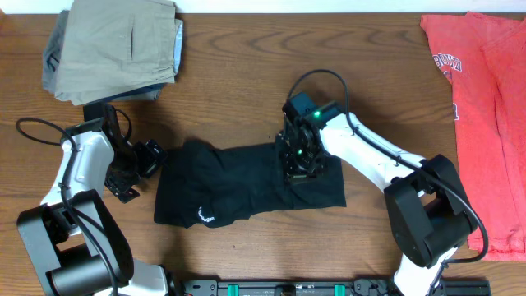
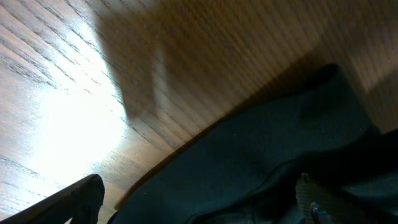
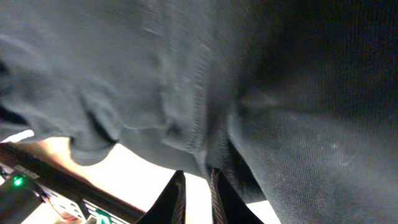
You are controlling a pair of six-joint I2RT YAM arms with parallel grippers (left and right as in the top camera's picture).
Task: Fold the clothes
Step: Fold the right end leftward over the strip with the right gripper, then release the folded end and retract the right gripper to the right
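1. The shirt [image 1: 238,185] lies rumpled across the middle of the table [image 1: 246,99], well apart from the other garments. It is partly gathered and not yet folded flat.
2. Step in hand, as I judge it: the right gripper [image 1: 301,167] takes a pinched fold of the shirt's right part over. To do it well, lift only enough to clear the layer below, draw it level and lay the edge square. Release once the cloth lies flat.
3. The right gripper points down onto the shirt's far-right area. Its fingers [image 3: 175,200] are nearly together and seem to nip a seam ridge.
4. The left gripper [image 1: 146,160] sits low, just beside the shirt's left edge. It is spread wide and holds nothing. It could pin that edge against drag.
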